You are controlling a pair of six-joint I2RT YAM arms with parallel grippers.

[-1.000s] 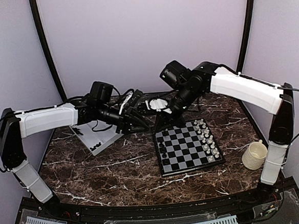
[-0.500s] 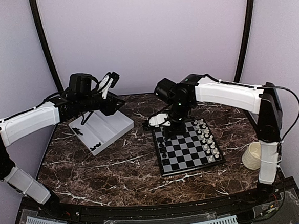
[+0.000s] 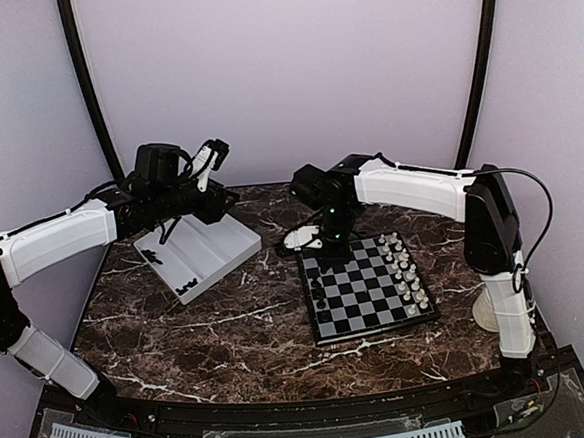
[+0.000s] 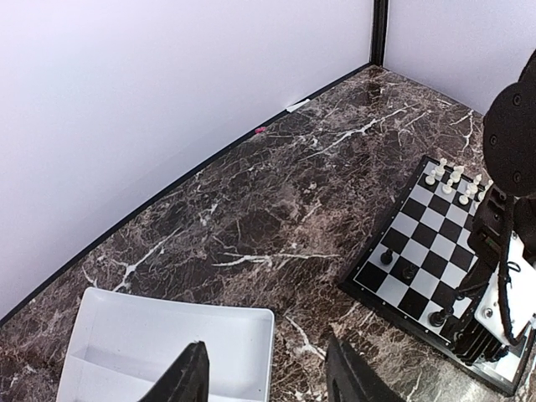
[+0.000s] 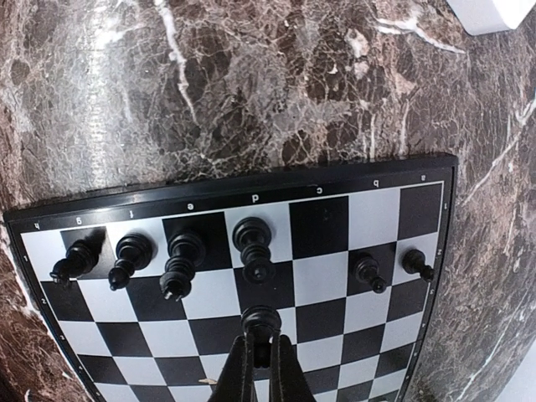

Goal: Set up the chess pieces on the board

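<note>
Right wrist view alone shows the right gripper (image 5: 260,342) pinching a tiny black plastic chessman (image 5: 260,320) over the small checked chessboard (image 5: 318,228); overhead, its arm (image 3: 410,186) hides this. Left gripper (image 4: 266,352) hangs spread above the white rectangular tray (image 4: 159,335)

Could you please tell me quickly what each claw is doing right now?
Left claw: open, empty.
Right claw: shut on a black piece.

Dark marble table (image 3: 230,334), board (image 3: 362,290) centre-right, white tray (image 3: 236,246) left, cream cup (image 3: 484,311) far right

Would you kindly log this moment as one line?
left pincer open, raised near white tray | right pincer shut on black chessman over chessboard
</note>
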